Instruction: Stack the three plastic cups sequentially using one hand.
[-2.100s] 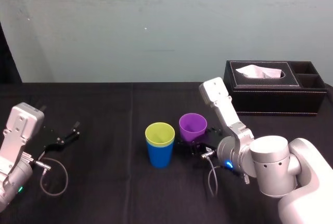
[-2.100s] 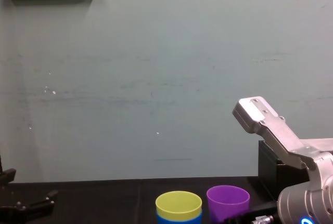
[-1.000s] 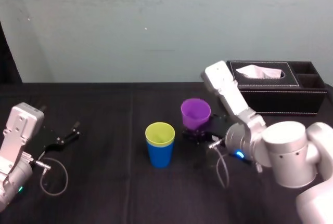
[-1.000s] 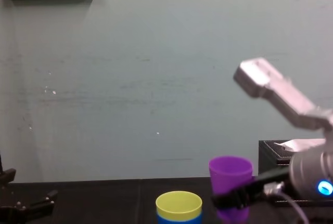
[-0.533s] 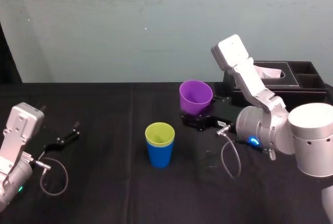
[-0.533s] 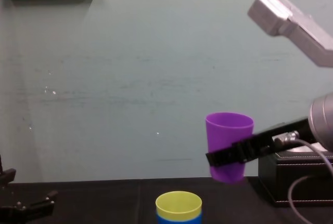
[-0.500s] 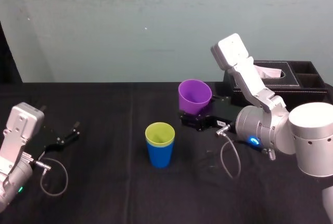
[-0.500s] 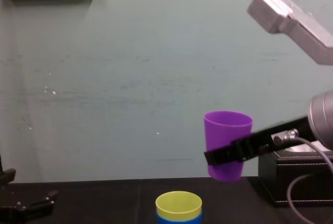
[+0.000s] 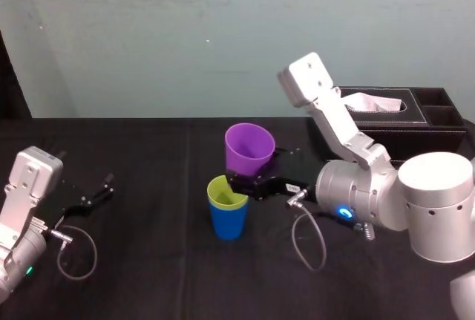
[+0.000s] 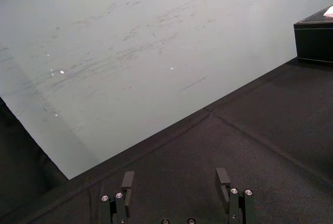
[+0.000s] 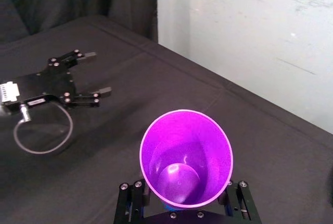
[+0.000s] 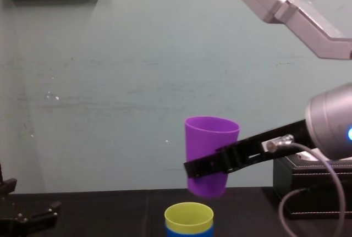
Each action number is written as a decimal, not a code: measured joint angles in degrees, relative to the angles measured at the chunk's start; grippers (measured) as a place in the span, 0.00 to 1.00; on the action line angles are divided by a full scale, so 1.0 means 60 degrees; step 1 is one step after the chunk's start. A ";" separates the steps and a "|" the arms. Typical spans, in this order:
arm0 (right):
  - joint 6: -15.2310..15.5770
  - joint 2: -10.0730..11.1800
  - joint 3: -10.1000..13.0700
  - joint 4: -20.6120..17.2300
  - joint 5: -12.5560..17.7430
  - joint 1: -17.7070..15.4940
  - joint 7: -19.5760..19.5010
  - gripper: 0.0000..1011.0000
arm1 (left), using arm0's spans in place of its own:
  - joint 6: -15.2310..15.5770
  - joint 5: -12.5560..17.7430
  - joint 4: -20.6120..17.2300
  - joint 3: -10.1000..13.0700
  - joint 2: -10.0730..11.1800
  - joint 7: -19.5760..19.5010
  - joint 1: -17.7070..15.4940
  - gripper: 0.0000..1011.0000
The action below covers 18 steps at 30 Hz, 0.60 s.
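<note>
My right gripper (image 9: 250,183) is shut on the purple cup (image 9: 249,148), which it holds upright in the air by its lower half. In the chest view the purple cup (image 12: 210,152) hangs just above and a little right of the yellow-green cup (image 12: 188,216). The yellow-green cup (image 9: 226,191) sits nested inside the blue cup (image 9: 228,221) on the black table. The right wrist view looks down into the purple cup (image 11: 186,156), with a finger on each side of its base. My left gripper (image 9: 99,191) is held open above the table at the far left.
A black tissue box (image 9: 386,123) stands at the back right, behind my right arm. The black cloth covers the table up to a pale green wall. A grey cable loops beside the left gripper (image 11: 95,73), whose fingers (image 10: 126,181) stand apart.
My right gripper has carried the purple cup to the left and up, from near the tissue box to just over the nested yellow-green and blue cups. The left arm has not moved.
</note>
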 joint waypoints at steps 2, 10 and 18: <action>-0.0016 -0.0010 -0.0098 0.0038 0.0036 0.0001 -0.0004 0.69 | 0.0000 0.0000 0.0000 0.0000 0.0000 0.0000 0.0000 0.99; -0.0075 0.0001 -0.0329 0.0278 0.0167 0.0091 -0.0064 0.69 | 0.0000 0.0000 0.0001 0.0000 0.0000 0.0000 0.0000 0.99; -0.0230 -0.0007 -0.0520 0.0603 0.0225 0.0234 -0.0227 0.69 | -0.0001 0.0000 0.0000 0.0000 0.0000 0.0000 0.0001 0.99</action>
